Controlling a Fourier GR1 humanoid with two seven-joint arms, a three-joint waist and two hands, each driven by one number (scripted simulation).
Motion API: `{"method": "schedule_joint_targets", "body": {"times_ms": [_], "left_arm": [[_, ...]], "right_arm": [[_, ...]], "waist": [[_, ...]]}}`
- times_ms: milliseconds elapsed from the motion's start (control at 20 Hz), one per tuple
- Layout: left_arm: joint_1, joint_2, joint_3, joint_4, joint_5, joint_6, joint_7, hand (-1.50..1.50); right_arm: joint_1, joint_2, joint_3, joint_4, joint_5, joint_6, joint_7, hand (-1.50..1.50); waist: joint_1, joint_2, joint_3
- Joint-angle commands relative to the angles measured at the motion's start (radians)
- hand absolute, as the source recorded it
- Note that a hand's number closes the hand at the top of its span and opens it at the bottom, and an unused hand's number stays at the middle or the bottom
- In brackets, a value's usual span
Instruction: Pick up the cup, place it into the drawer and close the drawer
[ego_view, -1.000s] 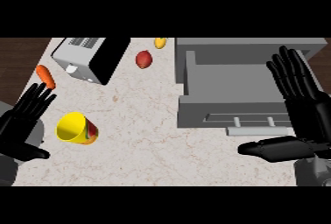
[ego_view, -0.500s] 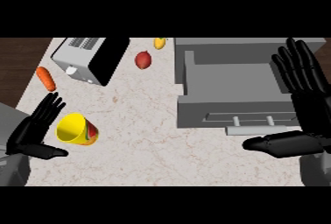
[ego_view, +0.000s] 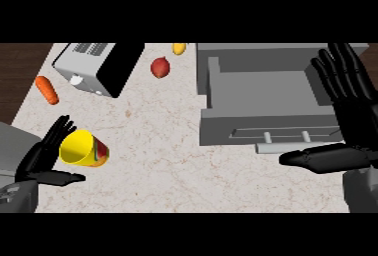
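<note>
Pale surface (ego_view: 162, 165): yellow cup (ego_view: 83, 148) w/ left hand (ego_view: 40, 160) spread flat just left of it, open drawer (ego_view: 266, 95) well right of cup, right hand (ego_view: 353, 125) spread further right.

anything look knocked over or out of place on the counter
The yellow cup stands upright beside the left hand, mouth up. Nothing looks spilled. The drawer stands open.

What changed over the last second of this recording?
The left robot hand moved in toward the view's lower edge and closer beside the yellow cup. It is open and grips nothing. The cup, the open drawer and the right robot hand stayed roughly as they were.
</note>
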Motion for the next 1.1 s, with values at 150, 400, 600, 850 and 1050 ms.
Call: {"method": "schedule_joint_targets", "body": {"times_ms": [150, 400, 600, 850, 1050], "left_arm": [[-0.020, 0.008, -0.007, 0.095, -0.021, -0.098, -0.186, -1.50], [-0.058, -0.053, -0.017, 0.127, -0.035, -0.025, -0.197, -1.50], [-0.069, -0.080, -0.035, 0.128, -0.051, -0.020, -0.228, -1.50], [-0.091, -0.047, -0.027, 0.159, -0.046, -0.074, -0.232, -1.50], [-0.094, -0.086, -0.040, 0.159, -0.050, -0.093, -0.237, -1.50]], "right_arm": [[0.002, -0.003, 0.003, -0.008, -0.003, 0.012, -0.008, -1.50], [-0.031, -0.002, -0.008, 0.015, -0.015, 0.005, 0.016, -1.50], [-0.029, 0.003, 0.008, 0.018, -0.011, 0.011, 0.016, -1.50], [-0.032, -0.017, -0.016, 0.016, -0.016, 0.020, 0.007, -1.50], [-0.017, -0.021, -0.013, 0.023, 0.007, 0.021, -0.011, -1.50]], "waist": [[-0.008, 0.003, -0.004], [-0.012, 0.007, -0.005], [-0.009, 0.005, -0.004], [-0.012, 0.006, -0.004], [-0.013, 0.009, -0.005]]}}
